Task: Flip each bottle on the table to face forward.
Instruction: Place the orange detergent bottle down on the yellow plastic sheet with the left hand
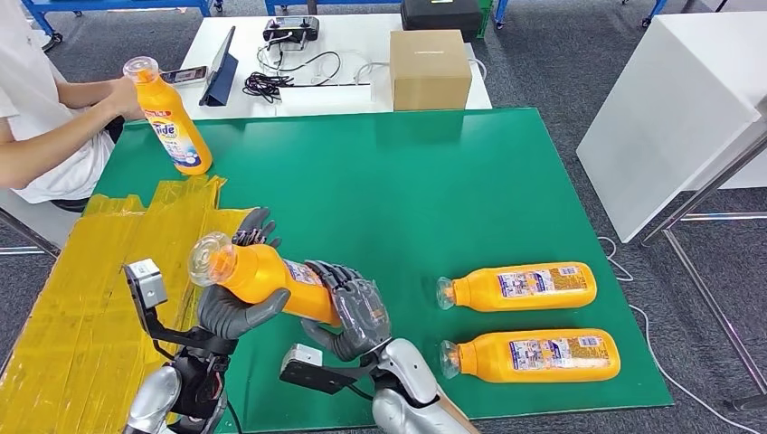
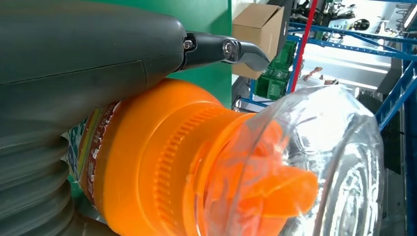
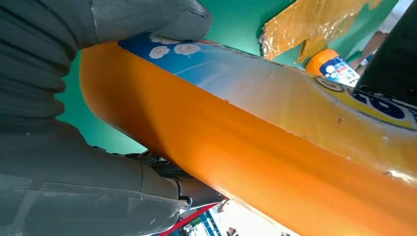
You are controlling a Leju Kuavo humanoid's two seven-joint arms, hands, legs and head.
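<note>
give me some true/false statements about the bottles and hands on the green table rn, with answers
1. Both robot hands hold the same orange bottle. True: the left hand grips near the neck and the right hand grips the body.
2. Two orange bottles lie flat on the green mat. True: the farther lying bottle and the nearer lying bottle both rest on their sides, caps pointing toward the robot's left.
3. The person holds a bottle lying flat. False: the person's hands are behind a bottle standing on its base.
4. The cardboard box sits on the green mat. False: it sits on the white table behind it.
</note>
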